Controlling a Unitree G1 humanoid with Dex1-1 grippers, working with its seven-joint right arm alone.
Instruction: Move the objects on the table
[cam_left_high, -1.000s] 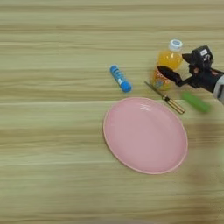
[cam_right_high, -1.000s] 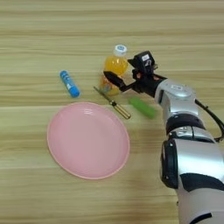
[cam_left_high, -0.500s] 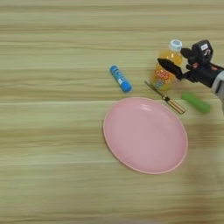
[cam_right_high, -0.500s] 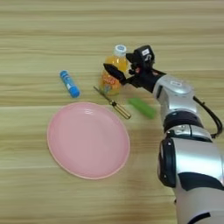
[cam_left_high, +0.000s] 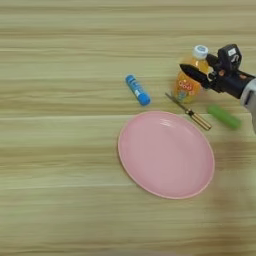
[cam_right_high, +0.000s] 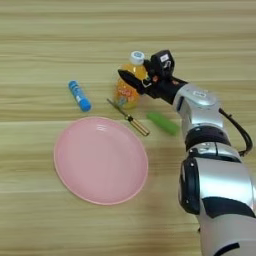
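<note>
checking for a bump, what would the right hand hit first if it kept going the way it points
Most likely the orange bottle: the right hand points left, its fingers already at the bottle's body. Actual contact can't be judged.

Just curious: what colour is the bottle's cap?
White, on the orange bottle; clearest in the right eye view.

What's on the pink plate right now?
Nothing: the round pink plate shows bare. The thin metal tool with a golden handle lies on the table just past its far rim, apart from it. Nothing covers the plate.
</note>
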